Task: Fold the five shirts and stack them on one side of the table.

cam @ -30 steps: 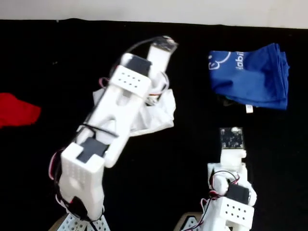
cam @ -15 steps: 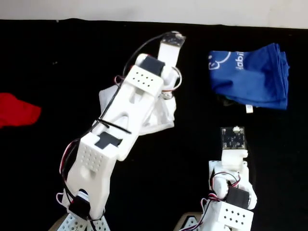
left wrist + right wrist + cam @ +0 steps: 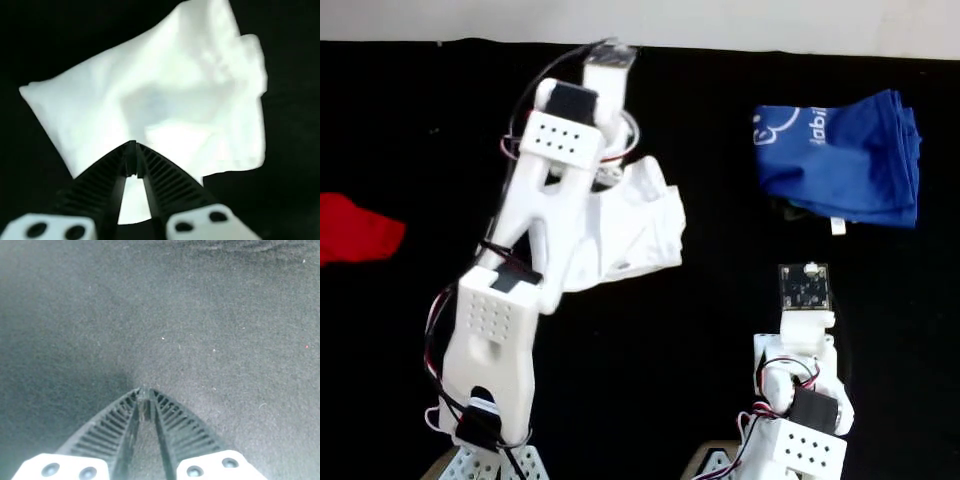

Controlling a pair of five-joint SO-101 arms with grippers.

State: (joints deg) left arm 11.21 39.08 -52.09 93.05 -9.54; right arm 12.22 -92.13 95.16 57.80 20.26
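Observation:
A crumpled white shirt (image 3: pixel 640 225) lies mid-table, partly under my left arm (image 3: pixel 560 190). In the left wrist view the white shirt (image 3: pixel 165 95) spreads out below my left gripper (image 3: pixel 134 152), which hovers over its near edge, shut, with no cloth visibly pinched. A stack of folded blue shirts (image 3: pixel 840 160) sits at the back right. A red shirt (image 3: pixel 355 228) lies at the left edge. My right arm (image 3: pixel 800 400) is tucked at the front right, and its right gripper (image 3: pixel 144 392) is shut over bare black cloth.
A black cloth (image 3: pixel 720 300) covers the table, and a pale wall runs along the back edge. Open cloth lies between the white shirt and the red one, and in front of the blue stack.
My left arm has swung to the left and toward the back, uncovering more of the white shirt's right side. The right arm has barely moved.

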